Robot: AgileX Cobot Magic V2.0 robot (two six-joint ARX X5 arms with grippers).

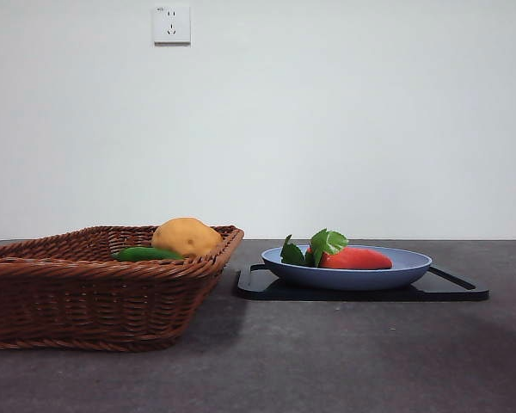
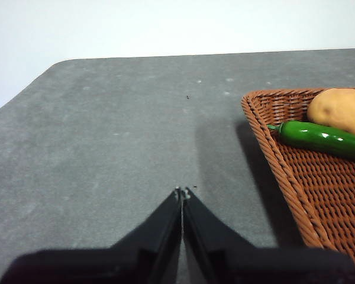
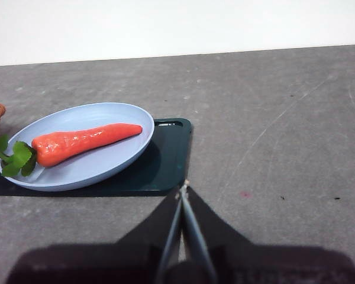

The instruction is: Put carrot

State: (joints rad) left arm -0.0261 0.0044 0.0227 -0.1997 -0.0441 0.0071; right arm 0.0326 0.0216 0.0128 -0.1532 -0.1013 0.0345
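The red-orange carrot with green leaves lies in a pale blue plate on a dark tray. The right wrist view shows the carrot lying across the plate, leaves toward the basket side. My right gripper is shut and empty, hovering over bare table beside the tray. My left gripper is shut and empty over bare table, just outside the wicker basket. Neither arm shows in the front view.
The brown wicker basket stands left of the tray and holds a yellow-orange potato and a dark green chili pepper. A white wall with a socket rises behind the grey table.
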